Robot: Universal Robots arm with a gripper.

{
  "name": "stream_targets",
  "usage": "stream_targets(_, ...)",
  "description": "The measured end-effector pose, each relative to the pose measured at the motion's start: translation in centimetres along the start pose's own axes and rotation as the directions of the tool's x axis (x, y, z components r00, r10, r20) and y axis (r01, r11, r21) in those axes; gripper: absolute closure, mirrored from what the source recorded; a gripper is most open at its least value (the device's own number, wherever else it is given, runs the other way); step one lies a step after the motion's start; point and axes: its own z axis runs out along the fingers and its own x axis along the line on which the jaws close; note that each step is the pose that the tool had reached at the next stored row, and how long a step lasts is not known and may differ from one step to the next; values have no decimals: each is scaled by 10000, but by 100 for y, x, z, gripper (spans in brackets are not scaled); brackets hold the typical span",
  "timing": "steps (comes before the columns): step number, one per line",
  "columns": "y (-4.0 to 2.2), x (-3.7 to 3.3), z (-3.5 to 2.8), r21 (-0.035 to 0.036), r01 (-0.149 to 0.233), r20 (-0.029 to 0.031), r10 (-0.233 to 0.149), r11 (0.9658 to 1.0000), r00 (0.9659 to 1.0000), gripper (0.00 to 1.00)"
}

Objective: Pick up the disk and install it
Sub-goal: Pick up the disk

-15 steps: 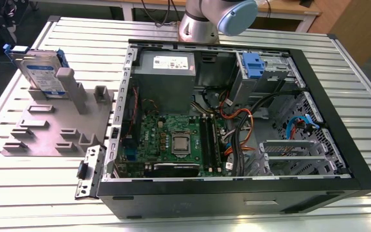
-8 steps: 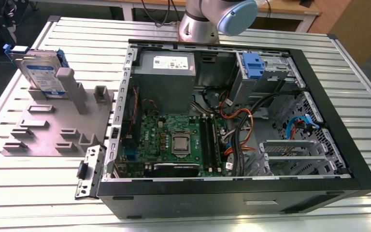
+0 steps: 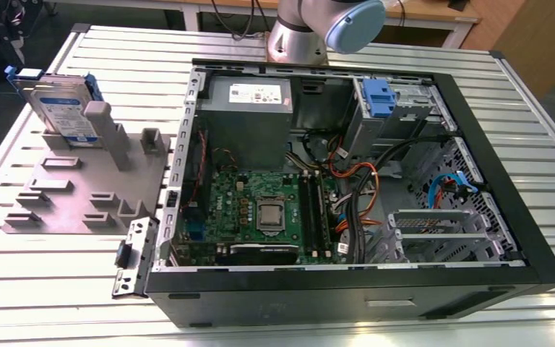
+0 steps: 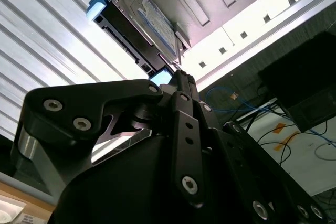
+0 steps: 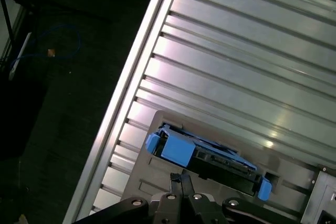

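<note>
Standing upright, the disk [image 3: 61, 108] hides its base in a grey rack [image 3: 75, 199].

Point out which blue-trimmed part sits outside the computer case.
The disk, standing on edge in the grey rack; the blue latch is inside the case.

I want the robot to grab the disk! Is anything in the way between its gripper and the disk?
No, nothing visible is in the way. In the first wrist view the gripper points at the disk with no object between them. The disk stands upright in a grey holder.
</note>
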Motion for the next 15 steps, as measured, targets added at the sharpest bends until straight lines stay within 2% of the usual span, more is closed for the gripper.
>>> stream_targets(15,0,0,0,13,313,-15,-313,9995,9995,89)
